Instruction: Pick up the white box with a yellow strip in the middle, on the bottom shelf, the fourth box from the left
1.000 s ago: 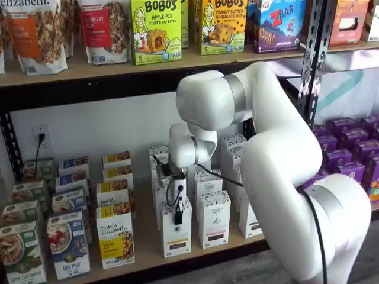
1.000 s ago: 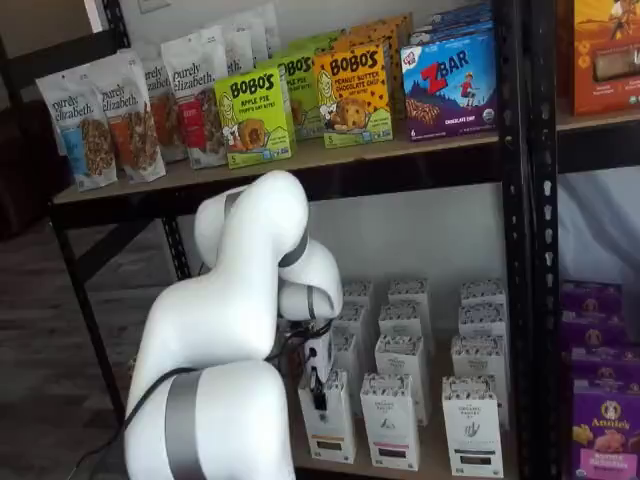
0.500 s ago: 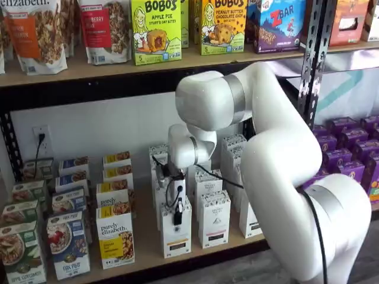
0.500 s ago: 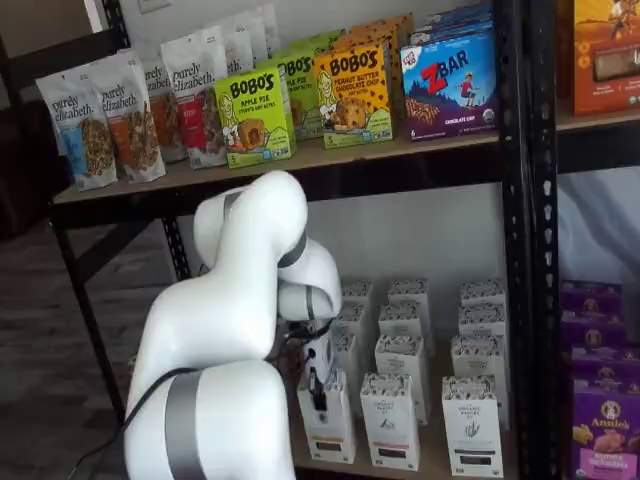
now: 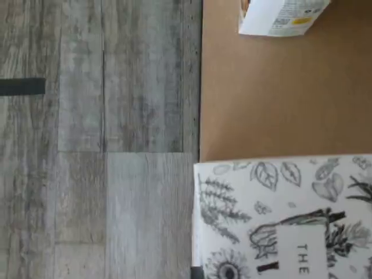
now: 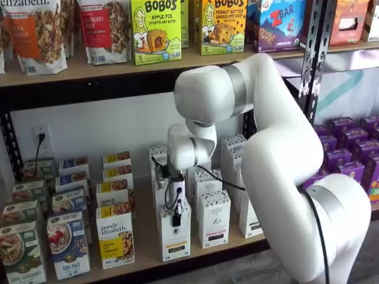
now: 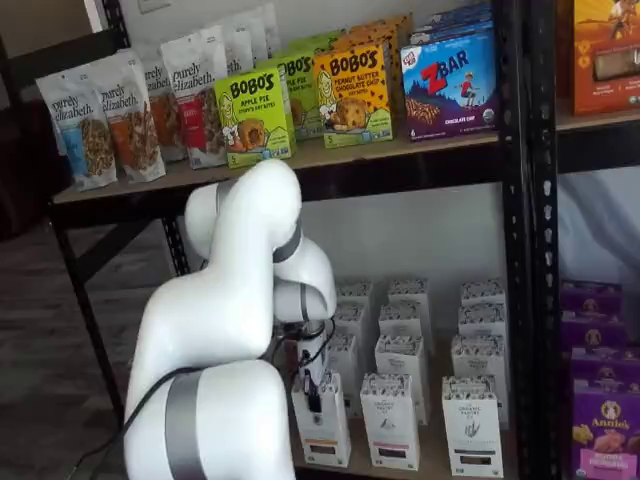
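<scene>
Gripper [image 6: 176,220] clamped on white box [image 6: 176,239] top, front row, bottom shelf [image 6: 142,245]. Grasp step done; next: straight lift toward 12 o'clock, clearing neighbour cartons.

On the upper shelf [image 6: 89,68] there is one green Bobo's box [image 6: 156,31], one orange Bobo's box [image 6: 223,25] and one purple Zbar box [image 6: 279,22] in front. On the bottom shelf [image 6: 142,242], three white cartons [image 7: 390,420] stand in the front row in a shelf view. One robot arm [image 6: 278,148] is there. The boxes further back are too hidden to count.
</scene>
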You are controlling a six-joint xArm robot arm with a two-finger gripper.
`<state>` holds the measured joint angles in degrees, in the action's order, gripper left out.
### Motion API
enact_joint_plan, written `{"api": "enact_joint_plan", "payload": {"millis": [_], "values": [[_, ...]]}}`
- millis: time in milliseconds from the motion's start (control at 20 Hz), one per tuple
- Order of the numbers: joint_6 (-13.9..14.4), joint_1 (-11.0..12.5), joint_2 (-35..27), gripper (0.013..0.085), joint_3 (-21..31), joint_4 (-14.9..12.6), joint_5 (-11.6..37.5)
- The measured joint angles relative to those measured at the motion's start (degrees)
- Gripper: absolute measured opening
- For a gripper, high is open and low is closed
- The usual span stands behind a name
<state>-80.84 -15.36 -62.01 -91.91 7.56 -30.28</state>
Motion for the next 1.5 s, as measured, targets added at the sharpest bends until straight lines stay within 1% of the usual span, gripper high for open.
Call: {"api": "enact_joint_plan", "payload": {"millis": [250, 550, 700, 850, 1100, 1250, 1400, 1500], "values": [[1.3, -0.9, 4.3, 0.0490, 6.9, -0.6, 2.9], [2.5, -2.0, 9.7, 0.0490, 15.2, -1.0, 5.2], [2.4, -2.4, 12.6, 0.0490, 19.2, -0.5, 6.4], [3.1, -2.7, 15.6, 0.0490, 22.8, -0.9, 7.4], [5.6, -2.7, 20.7, 0.0490, 27.9, -3.6, 6.9], [8.5, -2.7, 23.5, 0.0490, 30.5, -6.8, 6.6], [9.7, -2.6, 26.8, 0.0490, 33.4, -8.2, 6.3], [10.0, -2.4, 28.9, 0.0490, 35.2, -8.6, 6.0]]}}
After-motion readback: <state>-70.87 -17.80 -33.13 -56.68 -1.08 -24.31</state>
